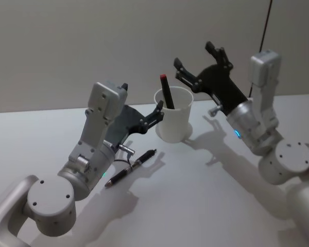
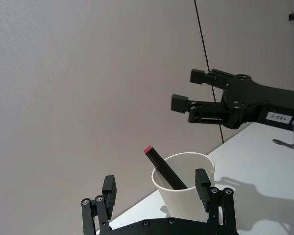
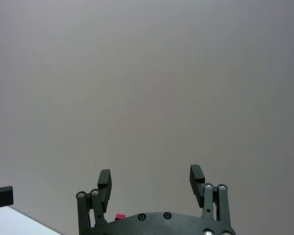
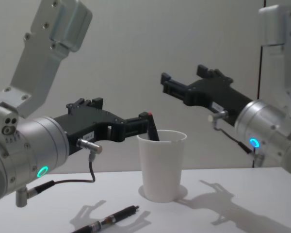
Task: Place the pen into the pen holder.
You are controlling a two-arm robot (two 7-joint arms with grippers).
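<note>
The pen holder, a white paper cup [image 1: 173, 121] [image 2: 186, 186] [image 4: 161, 165], stands upright on the table. Inside it a dark pen with a red end [image 1: 167, 92] [image 2: 160, 163] [image 4: 150, 126] leans to the left. A second dark pen [image 1: 131, 167] [image 4: 111, 219] lies flat on the table in front of the cup, to its left. My left gripper [image 1: 153, 116] [image 2: 156, 188] [image 4: 138, 125] hovers open beside the cup's left rim, holding nothing. Above and to the right of the cup my right gripper [image 1: 194, 55] [image 2: 188, 89] [image 3: 150, 178] [image 4: 184, 75] is open and holds nothing.
The white table [image 1: 211, 195] runs back to a plain grey wall. A thin dark cable [image 1: 265, 25] hangs down the wall behind the right arm. There is free tabletop in front of and to the right of the cup.
</note>
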